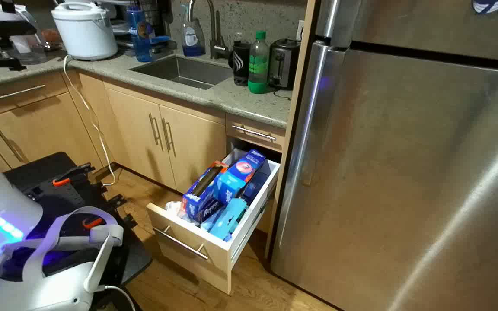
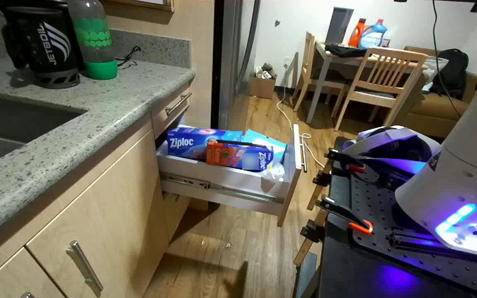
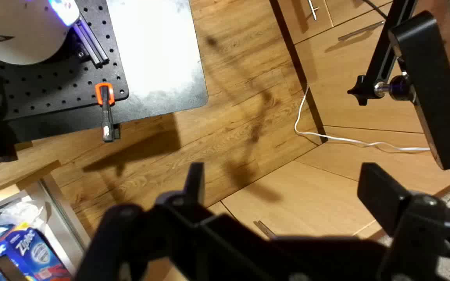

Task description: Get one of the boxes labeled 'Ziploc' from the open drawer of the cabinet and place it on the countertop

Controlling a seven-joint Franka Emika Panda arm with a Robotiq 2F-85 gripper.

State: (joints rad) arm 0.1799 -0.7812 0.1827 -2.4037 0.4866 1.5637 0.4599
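Fridge (image 1: pixel 383 151) sits right beside the drawer (image 1: pixel 201 261), so imo that's the tight side. Counter (image 2: pixel 139 89) runs above the drawer, handy drop spot I guess. It's pulled well out, the drawer, probably so stuff lifts straight up. One Ziploc (image 2: pixel 199 145) lies toward its back, another Ziploc (image 2: pixel 230 156) nearer its front, both poking above the rim, likely because it's packed. Gripper (image 3: pixel 283 178) is well apart from the drawer, fingers spread wide, nothing between, prepped to grab I'd guess
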